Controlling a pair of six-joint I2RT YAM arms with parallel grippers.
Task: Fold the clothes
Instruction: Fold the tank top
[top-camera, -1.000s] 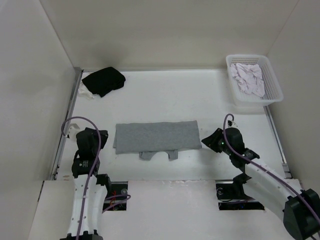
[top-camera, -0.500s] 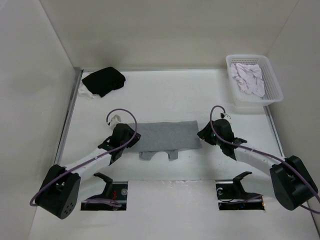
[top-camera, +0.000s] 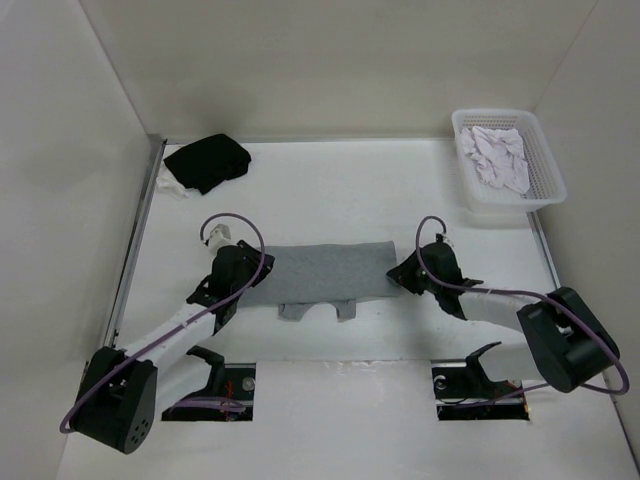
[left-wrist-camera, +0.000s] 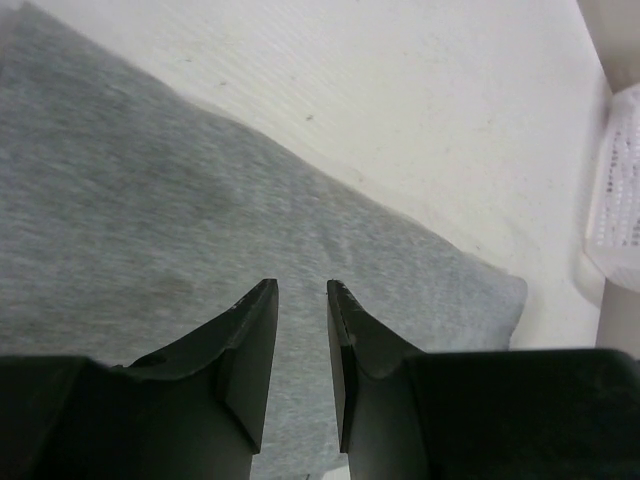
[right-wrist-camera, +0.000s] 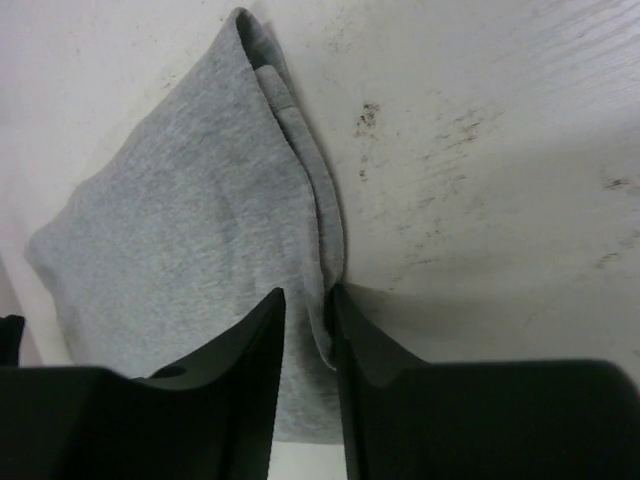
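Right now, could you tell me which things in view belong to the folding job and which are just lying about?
Part of the job:
grey T-shirt, spread mid-table
left tool and right tool, one at each end of it

Lying about:
black garment, far left corner
white basket, far right, with the pale cloth in it

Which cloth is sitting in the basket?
The crumpled pinkish-white cloth, in the white basket; the grey T-shirt and black garment lie on the table.
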